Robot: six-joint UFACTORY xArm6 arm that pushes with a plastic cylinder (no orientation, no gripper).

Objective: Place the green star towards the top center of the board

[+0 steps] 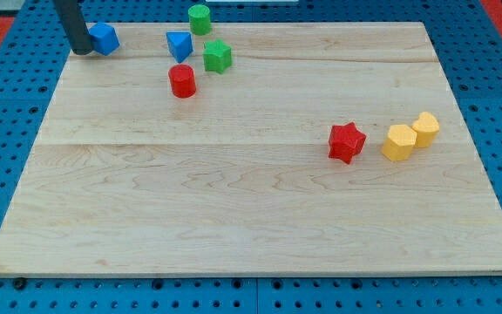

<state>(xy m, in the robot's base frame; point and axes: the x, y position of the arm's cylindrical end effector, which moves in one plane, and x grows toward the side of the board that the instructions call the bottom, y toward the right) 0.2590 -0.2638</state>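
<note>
Starting at the view's left, you've got my tip point(83, 51) at the top-left corner of the surface point(234, 209), touching or just beside the blue cube point(105, 38) on its left. No claw on this rig, so no claw state to tell, just the rod. Moving right: red cylinder point(182, 80), w/ a blue wedge-ish block point(179, 45) above it. Next the green cylinder point(200, 18) at the top edge, and the green star point(218, 56) just below-right of it, near the blue wedge-ish block, well apart from my tip. Far right, mid-board: red star point(347, 142), then two yellow blocks point(399, 142) point(425, 128) touching.
</note>
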